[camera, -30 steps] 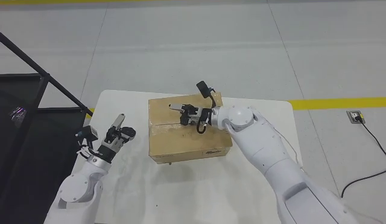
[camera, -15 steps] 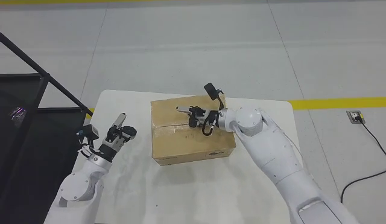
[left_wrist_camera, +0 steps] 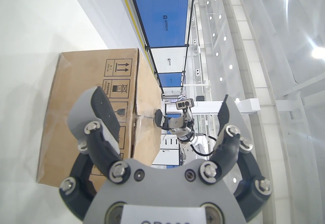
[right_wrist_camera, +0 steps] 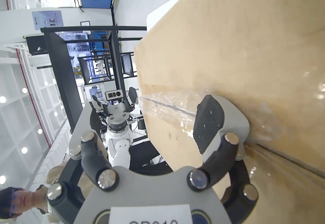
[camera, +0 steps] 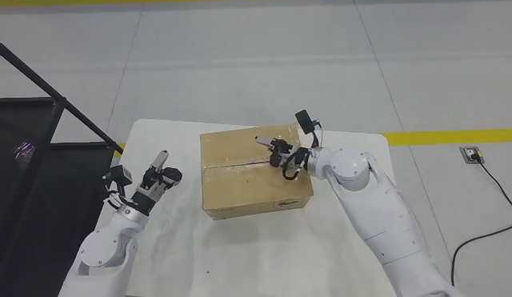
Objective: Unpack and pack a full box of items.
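A closed brown cardboard box (camera: pixel 252 177) sits in the middle of the white table (camera: pixel 240 249), its top flaps joined by clear tape (right_wrist_camera: pixel 172 108). My right gripper (camera: pixel 272 143) is open over the far right part of the box top. In the right wrist view (right_wrist_camera: pixel 149 110), one of its fingers (right_wrist_camera: pixel 210 118) lies on the cardboard (right_wrist_camera: pixel 241 44) beside the taped seam. My left gripper (camera: pixel 160 169) hangs open and holds nothing, left of the box and apart from it. The left wrist view (left_wrist_camera: pixel 162 100) faces the box's printed side (left_wrist_camera: pixel 94 108).
A black frame and dark netting (camera: pixel 32 161) stand just off the table's left edge. The table's near half in front of the box is bare. Yellow floor lines (camera: pixel 448 137) run past the table on the right.
My right gripper has slid to the right along the box top, and the box has shifted slightly right with it. The left arm has barely moved.
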{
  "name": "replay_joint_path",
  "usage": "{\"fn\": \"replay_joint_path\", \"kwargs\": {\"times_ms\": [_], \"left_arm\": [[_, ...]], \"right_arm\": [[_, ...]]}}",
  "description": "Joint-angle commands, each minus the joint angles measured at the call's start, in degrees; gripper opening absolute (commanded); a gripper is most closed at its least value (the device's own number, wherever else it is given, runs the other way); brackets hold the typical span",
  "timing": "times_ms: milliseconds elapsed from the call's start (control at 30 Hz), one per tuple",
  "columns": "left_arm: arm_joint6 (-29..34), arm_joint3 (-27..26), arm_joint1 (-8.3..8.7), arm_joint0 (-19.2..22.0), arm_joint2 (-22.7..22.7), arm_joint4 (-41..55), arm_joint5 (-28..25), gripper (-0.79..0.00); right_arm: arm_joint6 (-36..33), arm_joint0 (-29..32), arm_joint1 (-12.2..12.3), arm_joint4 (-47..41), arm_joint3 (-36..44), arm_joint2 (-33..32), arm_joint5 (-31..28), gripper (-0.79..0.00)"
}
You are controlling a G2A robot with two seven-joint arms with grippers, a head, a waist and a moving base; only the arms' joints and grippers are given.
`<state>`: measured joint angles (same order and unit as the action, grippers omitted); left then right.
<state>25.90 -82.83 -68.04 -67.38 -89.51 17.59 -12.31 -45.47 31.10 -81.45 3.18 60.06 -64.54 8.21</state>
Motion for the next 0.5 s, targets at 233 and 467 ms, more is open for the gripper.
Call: {"fn": "replay_joint_path", "kwargs": {"times_ms": [233,467], "left_arm": [[0.2,-0.1,0.15,-0.5,-0.7,0.3,-0.4,0.0],[0.2,-0.2,0.2,-0.6,-0.8,0.6,-0.6,0.0]], "right_arm": [[-0.6,0.9,1.0,0.0,0.5,-2.5,1.1,0.0],[0.3,2.9,1.8,0.1,3.6,-4.5,1.6,0.0]]}}
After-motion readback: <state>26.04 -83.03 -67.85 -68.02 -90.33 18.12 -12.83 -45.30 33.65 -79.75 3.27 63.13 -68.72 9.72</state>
